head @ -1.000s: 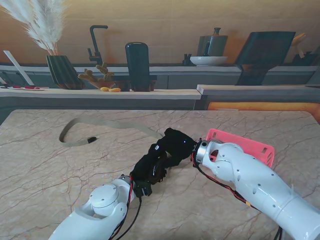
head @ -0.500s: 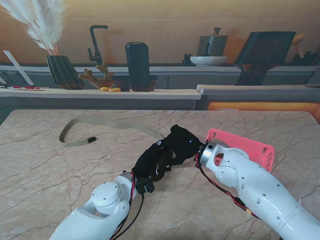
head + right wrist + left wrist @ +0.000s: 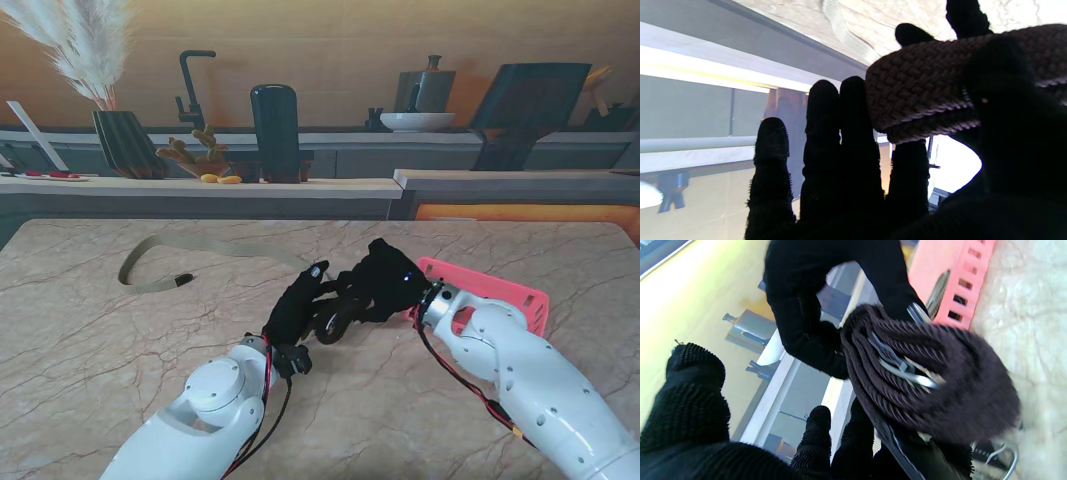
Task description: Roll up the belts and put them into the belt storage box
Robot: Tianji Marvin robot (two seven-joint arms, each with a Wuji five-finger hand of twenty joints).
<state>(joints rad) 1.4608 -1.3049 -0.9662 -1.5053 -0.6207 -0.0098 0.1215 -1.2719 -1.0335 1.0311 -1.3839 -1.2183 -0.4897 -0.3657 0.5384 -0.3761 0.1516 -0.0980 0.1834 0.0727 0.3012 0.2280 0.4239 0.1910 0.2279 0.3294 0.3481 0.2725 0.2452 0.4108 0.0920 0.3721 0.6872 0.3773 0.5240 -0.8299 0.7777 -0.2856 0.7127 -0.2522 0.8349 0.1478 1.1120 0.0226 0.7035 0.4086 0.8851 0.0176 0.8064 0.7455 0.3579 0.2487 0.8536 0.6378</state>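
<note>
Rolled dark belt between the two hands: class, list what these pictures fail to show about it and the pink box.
- Rolled dark belt: in the stand view the right hand and left hand cover most of it.
- Its buckle: partly buried in the coil, left wrist view.
- Pink storage box: the right forearm hides its interior in the stand view; the left wrist view cuts it off.
- Beige belt: its near end is hidden behind the hands.

rolled belt [image 3: 927, 380] between two gloved hands
</note>
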